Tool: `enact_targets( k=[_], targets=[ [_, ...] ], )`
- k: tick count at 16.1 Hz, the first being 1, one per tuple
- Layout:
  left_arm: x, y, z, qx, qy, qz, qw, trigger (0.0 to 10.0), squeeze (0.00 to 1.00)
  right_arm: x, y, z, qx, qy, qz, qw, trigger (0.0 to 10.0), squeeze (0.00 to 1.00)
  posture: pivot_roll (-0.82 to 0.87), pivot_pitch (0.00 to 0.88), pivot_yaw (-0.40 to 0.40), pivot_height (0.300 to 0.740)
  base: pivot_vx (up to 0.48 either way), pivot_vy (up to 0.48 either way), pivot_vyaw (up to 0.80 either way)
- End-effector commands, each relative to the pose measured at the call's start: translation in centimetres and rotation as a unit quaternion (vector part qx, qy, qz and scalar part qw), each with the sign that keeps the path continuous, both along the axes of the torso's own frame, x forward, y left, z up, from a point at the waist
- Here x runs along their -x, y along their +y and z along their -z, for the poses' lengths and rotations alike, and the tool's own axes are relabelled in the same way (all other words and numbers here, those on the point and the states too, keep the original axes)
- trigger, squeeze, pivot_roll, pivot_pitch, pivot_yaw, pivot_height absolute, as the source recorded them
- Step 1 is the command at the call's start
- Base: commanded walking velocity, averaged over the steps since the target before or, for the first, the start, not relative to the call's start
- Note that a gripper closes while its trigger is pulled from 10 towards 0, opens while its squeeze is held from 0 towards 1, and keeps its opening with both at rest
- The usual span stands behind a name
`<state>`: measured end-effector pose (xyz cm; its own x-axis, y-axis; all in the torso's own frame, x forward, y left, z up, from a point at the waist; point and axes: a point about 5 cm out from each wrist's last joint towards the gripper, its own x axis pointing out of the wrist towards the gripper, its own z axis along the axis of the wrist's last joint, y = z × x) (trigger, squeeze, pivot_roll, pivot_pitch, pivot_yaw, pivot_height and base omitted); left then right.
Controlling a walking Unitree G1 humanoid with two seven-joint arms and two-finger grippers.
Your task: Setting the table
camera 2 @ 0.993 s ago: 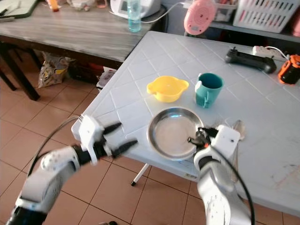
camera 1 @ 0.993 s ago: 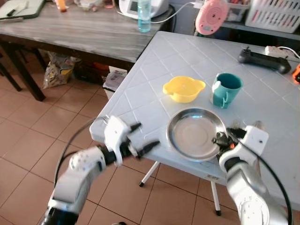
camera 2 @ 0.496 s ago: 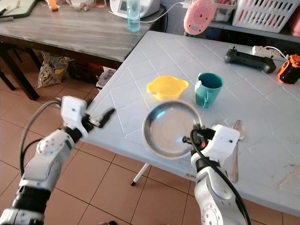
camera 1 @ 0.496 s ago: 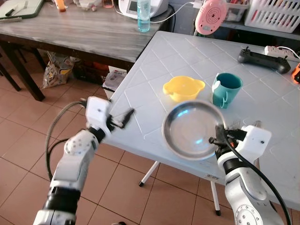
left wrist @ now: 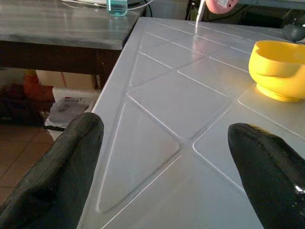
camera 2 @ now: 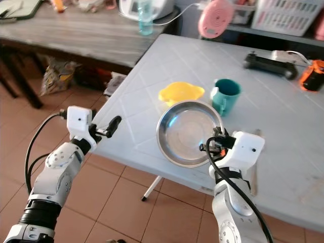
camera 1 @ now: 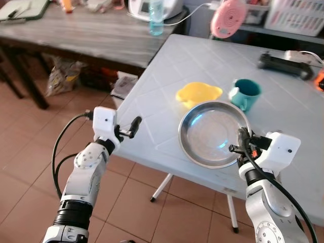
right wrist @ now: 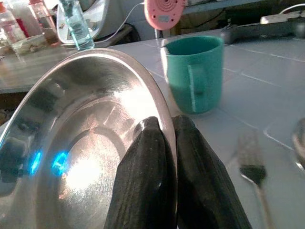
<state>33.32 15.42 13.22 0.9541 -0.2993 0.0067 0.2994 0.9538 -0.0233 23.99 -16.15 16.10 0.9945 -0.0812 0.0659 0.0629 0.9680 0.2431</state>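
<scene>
R gripper (right wrist: 162, 143), jaws clamped on rim of round steel plate (camera 1: 210, 132), held tilted above white table (camera 1: 167, 76) near edge, w/ yellow bowl (camera 1: 198, 92) just beyond. L gripper (left wrist: 167, 152): jaws apart, at table's left edge.

I see the white plastic table (camera 1: 167, 76) carrying a yellow bowl (camera 1: 198, 93), a teal mug (camera 1: 244, 94), a fork (right wrist: 255, 174) — and a black controller (camera 1: 285, 65) at its far side.

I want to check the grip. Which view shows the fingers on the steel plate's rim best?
The right wrist view: both fingers pinch the steel plate rim, close up. Both eye views show the whole tilted plate, the right gripper small at its edge.
</scene>
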Motion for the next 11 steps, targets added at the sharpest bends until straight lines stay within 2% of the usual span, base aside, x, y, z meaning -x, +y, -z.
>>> enact_targets(
  k=[1, 6, 11],
  targets=[
    [-0.37, -0.11, -0.38, 0.004, -0.005, -0.003, 1.0, 10.0, 0.0, 0.25, 0.07, -0.37, 0.004, -0.011, 0.0, 1.0, 10.0, 0.0, 0.02, 0.094, -0.017, 0.74, 0.0, 0.274, -0.78],
    [-0.59, -0.4, -0.47, 0.0, -0.01, 0.005, 1.0, 10.0, 0.0, 0.47, -0.18, -0.31, 0.007, -0.01, 0.006, 1.0, 10.0, 0.0, 0.01, 0.098, -0.012, 0.74, 0.0, 0.397, -0.78],
    [-0.72, -0.74, -0.42, 0.001, -0.01, 0.009, 1.0, 10.0, 0.0, 0.44, 0.07, -0.5, 0.013, -0.019, 0.002, 1.0, 10.0, 0.0, 0.01, 0.099, -0.009, 0.74, 0.0, 0.48, 0.0]
  ],
)
